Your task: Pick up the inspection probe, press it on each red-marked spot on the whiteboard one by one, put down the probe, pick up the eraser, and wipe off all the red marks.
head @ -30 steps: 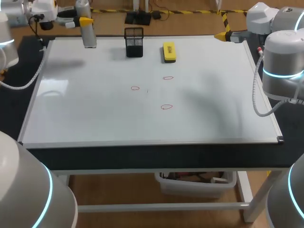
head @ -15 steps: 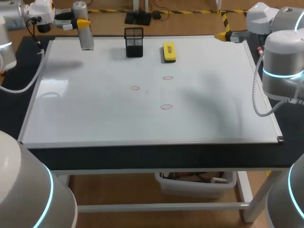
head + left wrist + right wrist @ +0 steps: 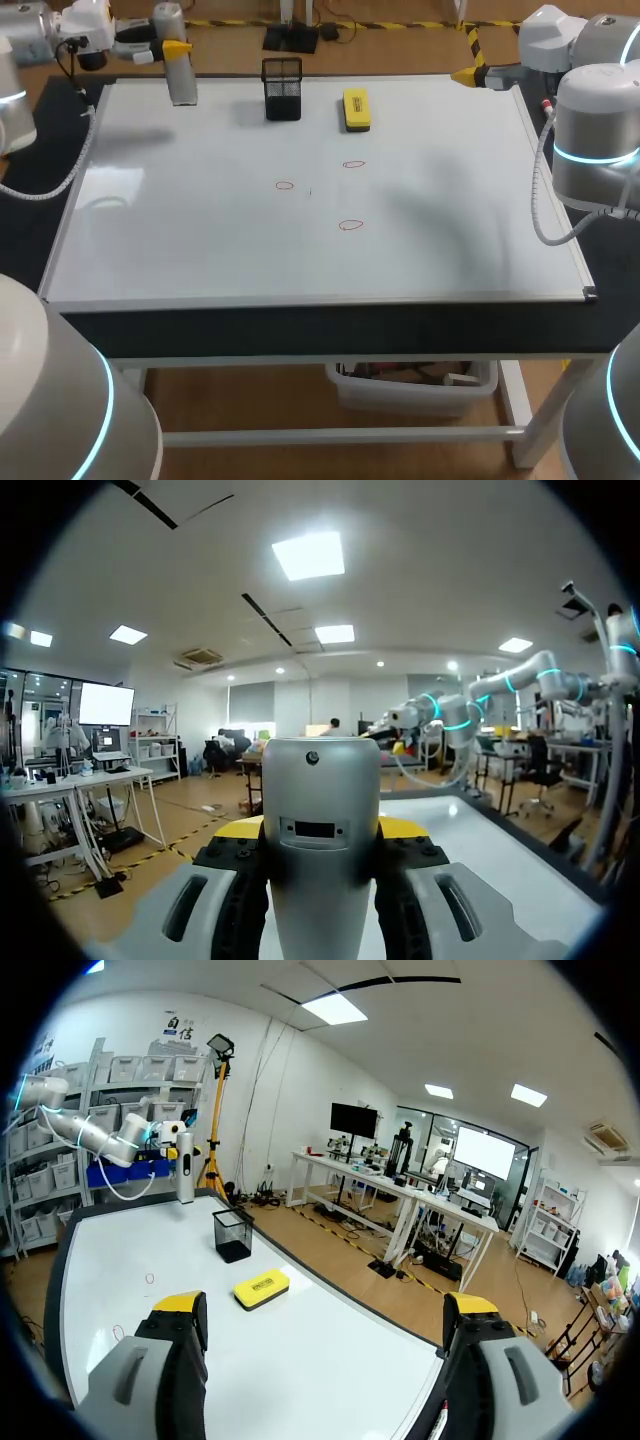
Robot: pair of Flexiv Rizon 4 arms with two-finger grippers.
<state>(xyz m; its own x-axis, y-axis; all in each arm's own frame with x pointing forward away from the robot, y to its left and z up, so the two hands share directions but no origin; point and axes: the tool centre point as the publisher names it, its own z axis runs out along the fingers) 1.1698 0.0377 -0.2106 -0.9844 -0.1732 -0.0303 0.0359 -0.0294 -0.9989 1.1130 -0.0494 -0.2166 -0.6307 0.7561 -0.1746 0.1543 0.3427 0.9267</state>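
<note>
left claw (image 3: 176,47) | carried probe (image 3: 181,80) slightly toward whiteboard's (image 3: 200,245) far-left corner | then halted
</note>
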